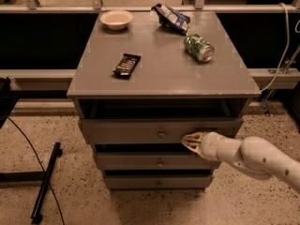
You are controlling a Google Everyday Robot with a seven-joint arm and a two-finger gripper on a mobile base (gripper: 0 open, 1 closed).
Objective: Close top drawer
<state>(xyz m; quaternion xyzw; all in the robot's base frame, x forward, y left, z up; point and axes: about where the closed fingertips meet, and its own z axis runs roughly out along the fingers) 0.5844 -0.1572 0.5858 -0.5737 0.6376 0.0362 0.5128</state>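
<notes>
The top drawer (122,131) sits just under the cabinet (164,86) top. Its wide grey front stands out slightly from the frame, with a dark gap showing above it. A small round knob (161,134) marks the centre of the front. The gripper (188,140) reaches in from the right on a white arm (255,156). Its claw is pressed together into a point that touches the drawer front just right of the knob. Two shorter drawers (136,161) lie below, each with its own knob.

On the cabinet top, a pale bowl (116,18) stands at the far left and a crumpled snack bag (171,17) at the far middle. A green can (198,48) lies on its side to the right, and a dark bar (127,64) lies near the left. A black stand (45,182) lies on the speckled floor (70,196) at the left.
</notes>
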